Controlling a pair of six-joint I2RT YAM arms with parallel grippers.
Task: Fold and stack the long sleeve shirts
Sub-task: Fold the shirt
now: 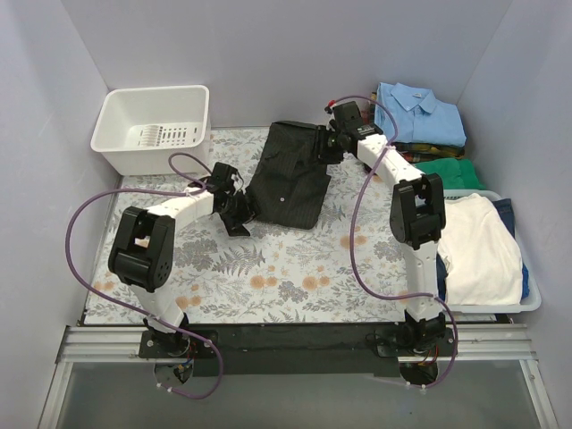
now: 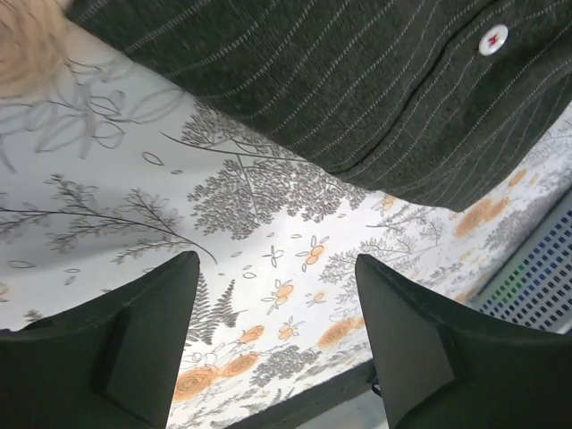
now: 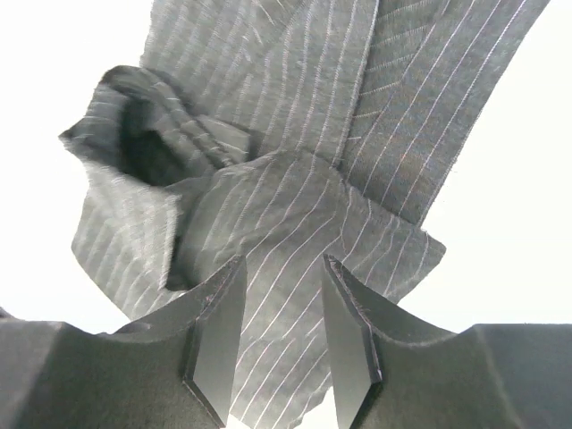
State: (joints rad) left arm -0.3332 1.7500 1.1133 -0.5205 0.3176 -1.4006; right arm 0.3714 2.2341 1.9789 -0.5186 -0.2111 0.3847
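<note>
A black pinstriped long sleeve shirt [image 1: 290, 174] lies folded at the back middle of the flowered table [image 1: 268, 277]. My left gripper [image 1: 239, 219] hovers just off its near-left corner, open and empty; in the left wrist view [image 2: 275, 261] the shirt's hem [image 2: 357, 80] and a pale button [image 2: 492, 39] lie beyond the fingertips. My right gripper [image 1: 323, 143] is over the shirt's far-right edge. In the right wrist view its jaws [image 3: 283, 261] stand apart above a rumpled sleeve end [image 3: 295, 134], not pinching it. A folded light blue shirt [image 1: 418, 112] tops a stack at back right.
A white basket [image 1: 156, 125] stands at the back left. Under the blue shirt lie plaid [image 1: 429, 147] and green [image 1: 451, 170] garments. A bin [image 1: 527, 304] at the right holds white cloth [image 1: 478, 246]. Grey walls close in on three sides.
</note>
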